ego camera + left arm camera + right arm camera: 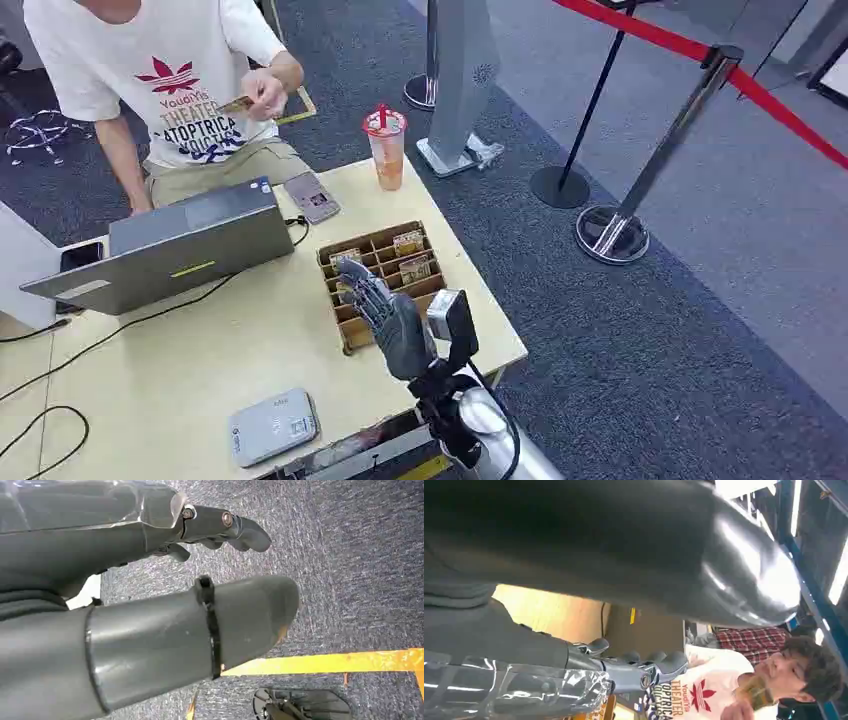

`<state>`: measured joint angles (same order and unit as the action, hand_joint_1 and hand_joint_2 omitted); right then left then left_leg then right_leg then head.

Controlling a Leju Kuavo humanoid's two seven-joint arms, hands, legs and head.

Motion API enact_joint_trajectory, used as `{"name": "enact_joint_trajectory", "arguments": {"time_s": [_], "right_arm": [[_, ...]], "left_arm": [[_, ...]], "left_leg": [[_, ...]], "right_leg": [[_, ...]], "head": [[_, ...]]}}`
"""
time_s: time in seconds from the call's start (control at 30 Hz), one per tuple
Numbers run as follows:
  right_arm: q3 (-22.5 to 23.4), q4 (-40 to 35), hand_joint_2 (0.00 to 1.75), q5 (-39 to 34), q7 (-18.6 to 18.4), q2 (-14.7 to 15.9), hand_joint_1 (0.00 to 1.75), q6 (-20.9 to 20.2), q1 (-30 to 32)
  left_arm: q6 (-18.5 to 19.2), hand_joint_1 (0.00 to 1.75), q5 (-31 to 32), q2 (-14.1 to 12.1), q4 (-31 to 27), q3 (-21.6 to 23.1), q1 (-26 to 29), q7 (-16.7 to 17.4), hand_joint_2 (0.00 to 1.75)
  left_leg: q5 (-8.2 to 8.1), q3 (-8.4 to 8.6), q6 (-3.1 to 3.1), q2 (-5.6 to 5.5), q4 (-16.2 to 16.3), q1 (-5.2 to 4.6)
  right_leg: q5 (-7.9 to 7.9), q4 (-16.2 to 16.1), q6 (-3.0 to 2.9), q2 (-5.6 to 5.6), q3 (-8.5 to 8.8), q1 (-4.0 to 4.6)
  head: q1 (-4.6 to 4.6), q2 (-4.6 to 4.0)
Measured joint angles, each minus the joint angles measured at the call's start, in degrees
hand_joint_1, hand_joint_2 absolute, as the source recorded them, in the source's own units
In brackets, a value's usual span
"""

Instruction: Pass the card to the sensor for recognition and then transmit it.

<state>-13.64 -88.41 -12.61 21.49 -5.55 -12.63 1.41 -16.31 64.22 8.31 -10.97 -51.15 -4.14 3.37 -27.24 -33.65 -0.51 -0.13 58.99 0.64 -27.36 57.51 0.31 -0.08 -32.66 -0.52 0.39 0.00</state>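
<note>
Looking down from my head, I see my right hand [388, 312] raised above the near right part of the table [200, 350], fingers spread and reaching over the near end of the brown divided tray [350, 330]. It holds nothing. Cards [408, 242] stand in the tray's far slots, sorted upright, which I judge is meant to make them easy to pick out. A person seated at the far side holds one card [236, 104] up in a hand, well away from my own. A laptop [190, 240] sits to the left, a small grey device [312, 196] just beyond the tray, a drink cup [386, 148] at the far edge, and a flat white box [272, 427] on the near edge; which of these is the sensor I cannot tell.

From my left wrist, my left hand [150, 580] hangs over the carpeted floor [360, 570] with a yellow line [330, 662] below, thumb out, fingers loosely bent, gripping nothing.

From my right wrist, my fingers [659, 662] extend open toward the person, who holds the card [756, 696].
</note>
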Motion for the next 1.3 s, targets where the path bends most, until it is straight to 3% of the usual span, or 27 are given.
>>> {"name": "enact_joint_trajectory", "arguments": {"time_s": [0.2,0.23,0.6,0.77,0.9,1.07,1.1,1.2,1.3], "right_arm": [[-0.5,0.0,0.0,0.4,-0.9,0.5,0.0,-0.5,0.0],[-0.6,0.0,1.75,0.5,-1.0,0.7,0.0,-0.6,0.0],[-1.3,0.0,1.75,3.6,-2.1,1.5,0.0,0.8,-0.4],[-2.2,0.0,1.75,10.0,-2.0,1.6,0.0,4.9,-2.4],[-3.6,0.0,1.75,19.1,-1.0,1.7,0.0,11.4,-5.6],[-5.8,0.2,1.75,33.3,0.4,1.8,0.0,22.6,-10.2],[-6.5,0.4,1.75,37.6,0.9,2.0,0.0,27.0,-11.0],[-8.1,2.0,1.75,45.4,1.1,2.5,0.0,34.8,-13.9],[-9.4,4.5,1.75,49.5,1.1,3.0,0.0,39.2,-16.7]], "left_arm": [[0.1,0.0,0.1,0.0,0.0,-0.1,0.0,0.2,0.0],[0.1,0.0,0.0,0.0,0.0,-0.1,0.0,0.3,0.0],[0.1,0.0,-0.5,-0.1,0.0,-0.3,0.1,0.3,0.0],[0.1,0.0,-0.4,-0.2,0.0,-0.3,0.0,0.6,0.0],[0.0,0.0,0.0,-0.3,0.0,-0.3,0.0,0.6,0.0],[0.0,0.0,0.7,-0.3,0.0,-0.3,0.0,0.6,0.0],[0.0,0.0,0.8,-0.3,0.0,-0.3,-0.1,0.6,0.0],[0.1,0.0,1.8,-0.3,0.0,-0.2,-0.3,0.6,0.0],[0.2,0.0,2.4,-0.3,0.0,-0.2,-0.6,0.8,0.0]], "left_leg": [[0.0,0.01,0.0,0.0,0.0,0.01],[0.0,0.0,0.0,0.0,0.0,0.01],[0.0,0.0,0.0,0.0,0.0,0.0],[0.01,0.0,0.0,0.01,0.0,0.0],[0.02,0.01,0.0,0.03,0.0,0.0],[0.02,0.03,0.0,0.04,0.0,0.0],[0.02,0.02,0.0,0.03,0.0,0.0],[0.02,0.03,0.0,0.04,0.0,0.0],[0.02,0.03,0.0,0.04,0.0,0.0]], "right_leg": [[0.0,0.0,0.0,0.0,0.0,0.0],[0.0,0.0,0.0,0.0,0.0,0.0],[0.0,0.0,0.0,0.0,0.0,0.0],[0.0,0.0,0.0,0.02,0.0,0.0],[0.01,0.0,0.0,0.02,0.0,0.0],[0.01,0.0,-0.01,0.03,0.0,0.0],[0.01,0.0,-0.01,0.02,0.01,0.0],[0.01,0.0,-0.01,0.04,0.0,0.0],[0.02,0.0,-0.01,0.04,0.0,0.0]], "head": [[0.02,0.0],[0.0,0.0],[0.0,0.0],[0.02,0.0],[0.0,0.0],[0.02,0.0],[0.02,0.0],[0.0,0.0],[0.0,0.0]]}}
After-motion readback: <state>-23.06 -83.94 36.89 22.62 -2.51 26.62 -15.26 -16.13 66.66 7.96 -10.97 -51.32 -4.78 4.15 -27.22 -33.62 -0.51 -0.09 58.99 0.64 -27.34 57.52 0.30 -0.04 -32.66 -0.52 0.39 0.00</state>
